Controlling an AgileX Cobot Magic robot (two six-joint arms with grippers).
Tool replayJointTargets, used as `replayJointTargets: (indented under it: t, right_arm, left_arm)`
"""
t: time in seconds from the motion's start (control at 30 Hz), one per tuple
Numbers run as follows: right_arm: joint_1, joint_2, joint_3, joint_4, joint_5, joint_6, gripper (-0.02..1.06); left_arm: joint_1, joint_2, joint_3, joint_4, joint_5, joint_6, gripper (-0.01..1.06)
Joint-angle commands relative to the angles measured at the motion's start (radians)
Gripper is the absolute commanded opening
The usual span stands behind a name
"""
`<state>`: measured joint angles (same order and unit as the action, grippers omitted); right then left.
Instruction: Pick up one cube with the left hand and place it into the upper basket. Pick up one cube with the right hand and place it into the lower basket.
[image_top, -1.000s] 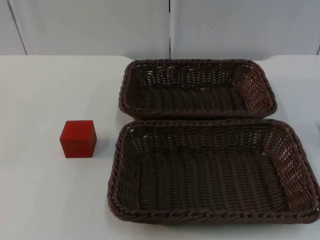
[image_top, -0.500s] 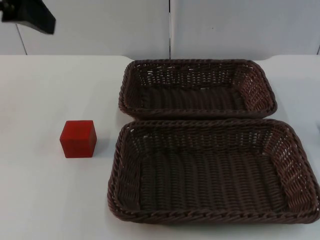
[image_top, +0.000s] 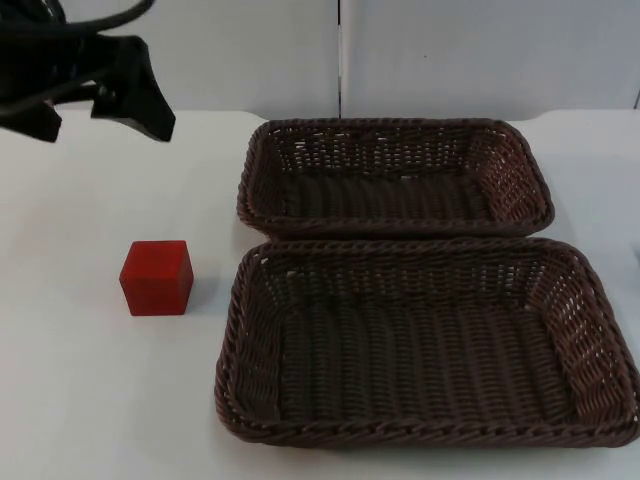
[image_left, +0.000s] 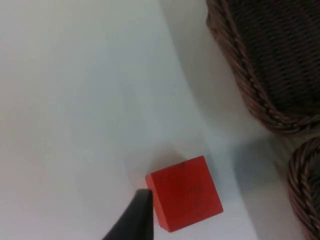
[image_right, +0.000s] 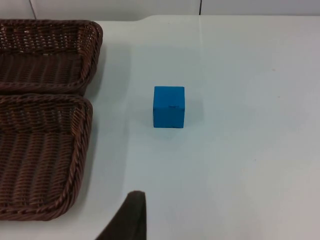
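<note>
Left gripper (image_top: 100, 95) newly lower — red cube (image_top: 156, 277) untouched

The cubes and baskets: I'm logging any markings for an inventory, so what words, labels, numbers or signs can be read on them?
None can be read: the red cube, blue cube, upper basket and lower basket carry no legible text. A small dark mark on the blue cube's front is too small to read.
</note>
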<state>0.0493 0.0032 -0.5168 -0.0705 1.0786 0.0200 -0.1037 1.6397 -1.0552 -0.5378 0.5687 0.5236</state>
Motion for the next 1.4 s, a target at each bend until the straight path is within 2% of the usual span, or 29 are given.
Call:
replayJointTargets:
  t: [0.0,0.87,1.2,1.37]
  right_arm:
    - [-0.007,-0.003,0.003,-0.002,-0.001,-0.009,1.05]
    - [-0.007,-0.003,0.003,-0.002,-0.001,-0.005,1.05]
    - [-0.007,-0.003,0.003,-0.005,-0.001,0.002,1.05]
    - [-0.007,-0.003,0.003,-0.005,0.000,0.002,1.05]
  left_arm:
    - [-0.006,0.055,-0.025,-0.003,-0.006,-0.001,1.05]
    - [-0.007,0.335,-0.089,-0.003,-0.064,-0.008,1.05]
    - [-0.024,0.410,-0.089,-0.005,-0.118,-0.008,1.05]
    - [-0.036,0.436,-0.089,-0.009,-0.171,-0.008,1.05]
